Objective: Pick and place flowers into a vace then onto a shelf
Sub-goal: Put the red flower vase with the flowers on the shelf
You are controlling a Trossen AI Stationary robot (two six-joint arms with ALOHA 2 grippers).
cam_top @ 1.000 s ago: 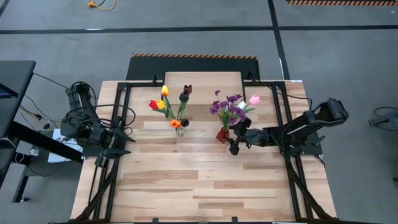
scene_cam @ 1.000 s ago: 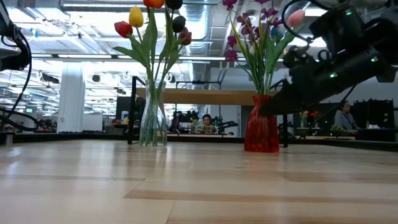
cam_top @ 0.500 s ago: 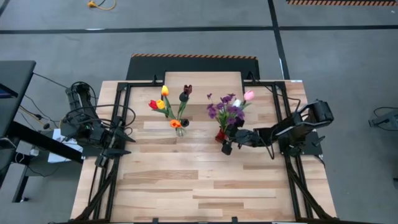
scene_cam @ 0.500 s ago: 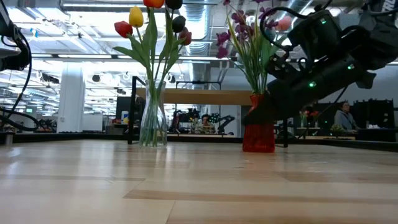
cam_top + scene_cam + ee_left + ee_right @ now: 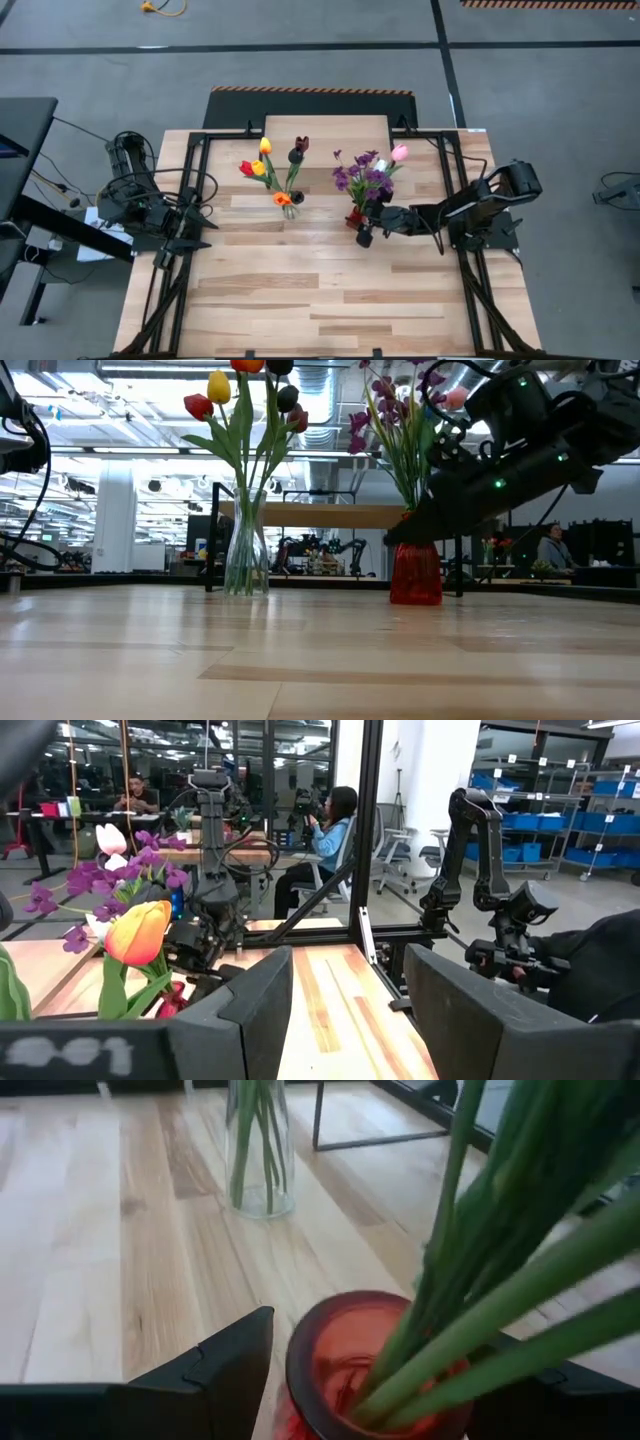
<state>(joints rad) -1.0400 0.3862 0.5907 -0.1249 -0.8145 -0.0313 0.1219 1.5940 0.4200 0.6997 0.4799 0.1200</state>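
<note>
Small red glass vase w/ purple sprig and tulips stood just 3 o'clock of surface centre. Right gripper sat part open astride its neck, not yet clamped. Looked top-heavy, slick, breakable; I'd grip the neck, not the soft stems.

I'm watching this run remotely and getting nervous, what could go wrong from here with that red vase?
1. The right gripper straddles the red vase at its rim; a grip that high might tip it or slip off.
2. The tall flowers make it top-heavy, so a lift toward the shelf could sway it.
3. The clear vase stands close by; a sideways swing might knock it over.
</note>
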